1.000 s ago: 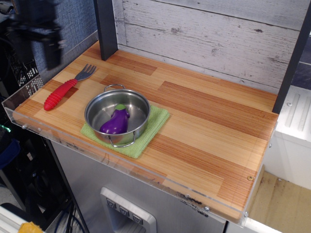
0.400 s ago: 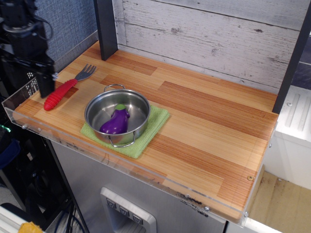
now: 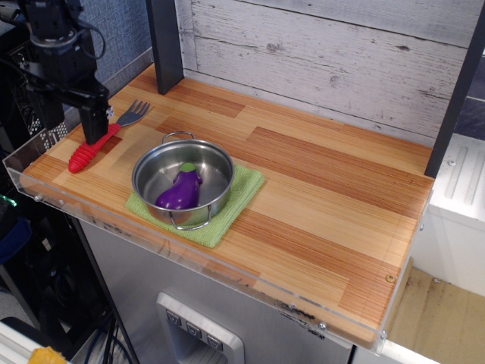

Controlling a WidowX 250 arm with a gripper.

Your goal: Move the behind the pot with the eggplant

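Pot (image 3: 183, 181) on green cloth (image 3: 241, 199), front-left part of wooden surface (image 3: 318, 189). Eggplant (image 3: 180, 189) lies inside pot, stem cap toward back. Fork (image 3: 104, 137), red handle, left of pot, tines toward back wall. Dark post (image 3: 164, 44) at back-left corner. Hand (image 3: 67, 114) at left edge, fingers pointing down, spread wide, one finger (image 3: 94, 120) over fork handle; holds nothing.

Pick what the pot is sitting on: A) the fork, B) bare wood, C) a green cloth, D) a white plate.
C: the pot, holding the eggplant, rests on a green cloth whose edges stick out beneath it.
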